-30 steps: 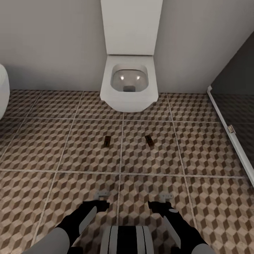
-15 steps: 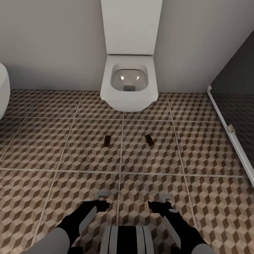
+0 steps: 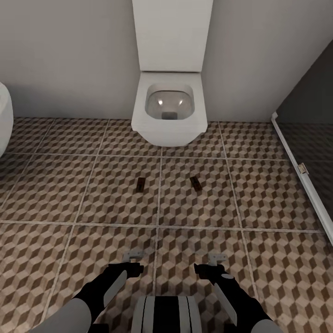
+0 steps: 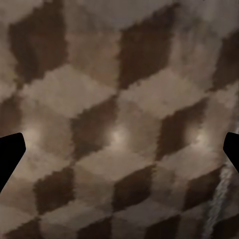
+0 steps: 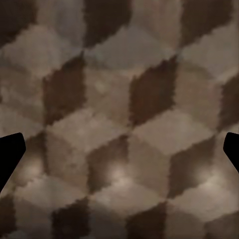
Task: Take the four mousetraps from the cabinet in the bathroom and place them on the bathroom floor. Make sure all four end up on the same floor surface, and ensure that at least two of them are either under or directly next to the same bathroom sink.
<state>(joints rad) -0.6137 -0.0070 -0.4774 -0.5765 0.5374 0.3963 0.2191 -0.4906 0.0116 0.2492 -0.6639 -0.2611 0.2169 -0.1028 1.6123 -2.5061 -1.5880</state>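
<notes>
Two mousetraps lie flat on the bathroom floor [image 3: 83, 194] in front of the toilet, one [image 3: 139, 184] to the left and one [image 3: 196, 183] to the right, about a tile's width apart. My left gripper [image 3: 134, 254] and right gripper [image 3: 216, 258] hang low over the patterned tiles, nearer to me than the traps and well short of them. Both are open and hold nothing. In the wrist views the left gripper [image 4: 119, 154] and right gripper [image 5: 119, 154] show dark fingertips [image 4: 10, 155] [image 5: 10, 155] far apart, with bare tile between them. The cabinet is out of view, and the bathroom sink is only partly in view.
A white wall-hung toilet [image 3: 169, 108] stands against the grey wall straight ahead. A white rounded sink [image 3: 3, 118] is cut off at the left edge. At the right, a glass shower screen with a white frame [image 3: 300, 178] stands on the patterned floor.
</notes>
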